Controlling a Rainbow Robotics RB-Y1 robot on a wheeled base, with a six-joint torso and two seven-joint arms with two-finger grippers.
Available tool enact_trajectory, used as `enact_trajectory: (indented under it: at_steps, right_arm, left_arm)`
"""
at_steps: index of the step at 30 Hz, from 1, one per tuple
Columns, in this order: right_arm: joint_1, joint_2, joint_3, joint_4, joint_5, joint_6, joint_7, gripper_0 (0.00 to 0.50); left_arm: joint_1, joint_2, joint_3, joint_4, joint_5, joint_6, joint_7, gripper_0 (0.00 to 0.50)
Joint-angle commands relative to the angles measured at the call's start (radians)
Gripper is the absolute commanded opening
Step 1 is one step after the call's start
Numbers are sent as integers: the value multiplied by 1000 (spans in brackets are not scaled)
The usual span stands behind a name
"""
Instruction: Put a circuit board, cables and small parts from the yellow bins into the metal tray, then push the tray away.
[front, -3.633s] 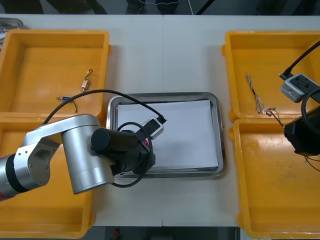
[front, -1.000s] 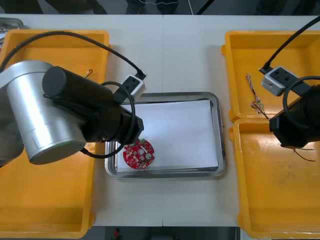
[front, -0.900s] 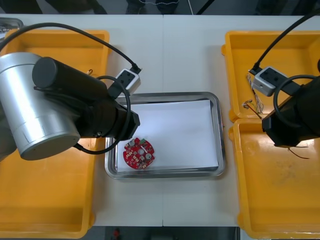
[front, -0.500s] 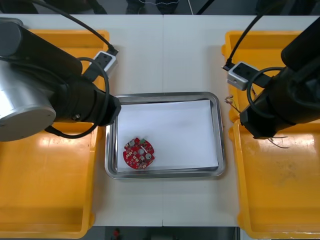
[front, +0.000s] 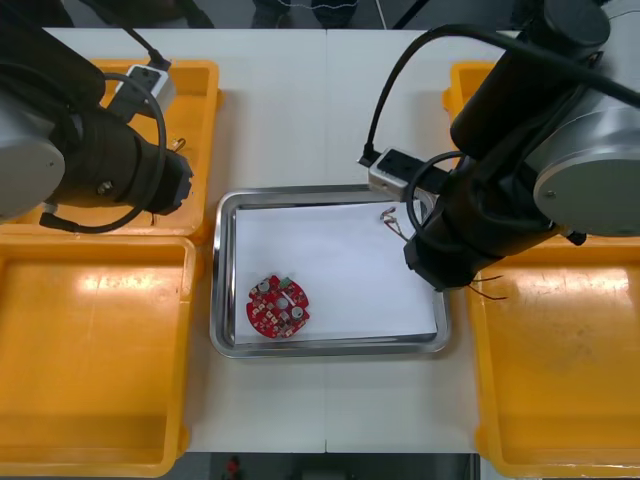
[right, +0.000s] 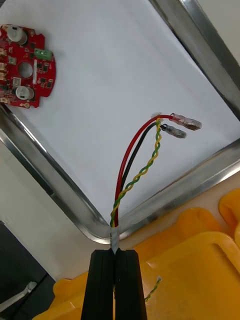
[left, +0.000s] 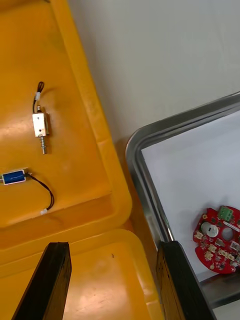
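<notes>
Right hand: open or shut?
Shut on the cable: the right hand pinches its taped middle, wires reaching out over the tray.

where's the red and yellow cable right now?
The red and yellow cable hangs from the right pincer, which is shut on it, over the right side of the metal tray in the front view, well apart from the circuit board.

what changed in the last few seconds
The left pincer left the board in the tray and drew back over the far left bin, open. The right pincer, shut on a cable, carried it from the right side over the tray. The tray stayed put.
</notes>
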Motion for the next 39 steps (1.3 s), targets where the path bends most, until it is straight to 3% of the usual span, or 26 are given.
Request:
enact_trajectory:
  at_steps: [1, 13, 27, 34, 39]
  right_arm:
    - [-35, 18, 59, -5, 18, -55, 62, 0]
    - [-35, 67, 181, 42, 121, -155, 325, 0]
    - [-32, 70, 315, 131, 214, -256, 567, 0]
    - [-28, 70, 378, 189, 227, -322, 579, 0]
    - [-11, 73, 425, 226, 279, -377, 578, 0]
  left_arm:
    - [-32, 39, 59, 47, -17, 8, 51, 500]
    - [-111, 31, 71, 249, -80, 8, 62, 500]
    - [-183, -4, 87, 462, -143, 7, 158, 500]
    - [-215, -44, 87, 547, -163, 8, 272, 500]
    - [-223, -88, 97, 610, -171, 8, 379, 500]
